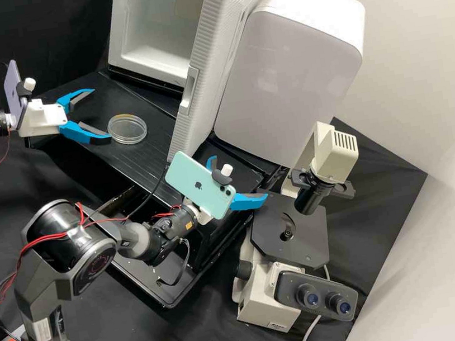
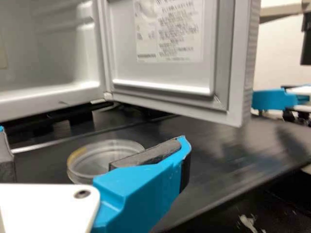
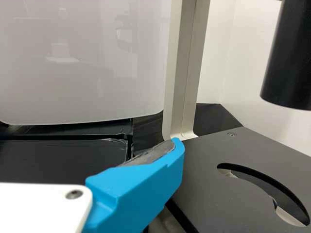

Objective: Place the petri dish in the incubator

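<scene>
The clear, round, shallow plastic petri dish [image 1: 127,128] lies flat with its lid on, on the far left part of a black ribbed platform [image 1: 144,160]. It sits outside the white box-shaped incubator [image 1: 138,14], just near of its open chamber and left of its ribbed white door [image 1: 211,54], which is swung wide open to the right.

The left end effector [image 1: 101,112] hovers low at the dish's left side, pointing right at it. Its two bright blue fingers are spread wide and hold nothing. The tip of the nearer finger [image 1: 85,131] is right at the dish's left rim; whether it touches cannot be told. The farther finger is apart from the dish. In the left wrist view the dish lies just ahead of the open fingers, and one finger hides part of its rim. A purple phone [image 1: 13,90] is clamped to this wrist.

The right end effector [image 1: 240,183] is well apart from the dish, to the near right, beside the door's lower edge. Its blue fingers stand apart and empty, and one reaches over the flat black stage [image 1: 298,234] of a white microscope [image 1: 267,294]. A mint-green phone [image 1: 198,183] is mounted on this wrist.

A large white rounded housing [image 1: 292,65] stands right of the door. The platform rests on the black-draped worktop [image 1: 148,328].
</scene>
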You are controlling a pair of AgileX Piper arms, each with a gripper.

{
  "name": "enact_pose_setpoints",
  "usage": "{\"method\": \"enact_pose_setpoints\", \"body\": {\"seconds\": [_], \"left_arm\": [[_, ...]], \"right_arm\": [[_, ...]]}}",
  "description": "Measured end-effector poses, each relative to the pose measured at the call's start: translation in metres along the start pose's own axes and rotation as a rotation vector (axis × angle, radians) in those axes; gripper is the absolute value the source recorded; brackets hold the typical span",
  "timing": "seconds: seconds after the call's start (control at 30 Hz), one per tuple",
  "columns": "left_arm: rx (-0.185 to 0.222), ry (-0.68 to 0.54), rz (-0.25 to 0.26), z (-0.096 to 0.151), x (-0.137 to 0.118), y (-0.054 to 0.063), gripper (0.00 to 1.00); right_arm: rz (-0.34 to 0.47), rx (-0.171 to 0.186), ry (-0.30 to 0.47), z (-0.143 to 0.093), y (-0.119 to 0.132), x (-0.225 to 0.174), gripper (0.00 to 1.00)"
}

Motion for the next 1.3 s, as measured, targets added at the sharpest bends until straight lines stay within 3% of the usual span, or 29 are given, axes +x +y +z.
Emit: {"method": "enact_pose_setpoints", "body": {"seconds": [0.33,0.5,1.3], "left_arm": [[-0.031,0.050,-0.080,-0.008,0.008,-0.022,1.00],[-0.042,0.064,-0.076,-0.011,0.016,-0.026,1.00],[-0.016,0.056,-0.081,-0.019,0.049,-0.017,1.00]], "right_arm": [[0.000,0.000,0.000,0.000,0.000,0.000,1.00],[0.000,0.000,0.000,0.000,0.000,0.000,1.00],[0.000,0.000,0.000,0.000,0.000,0.000,1.00]]}}
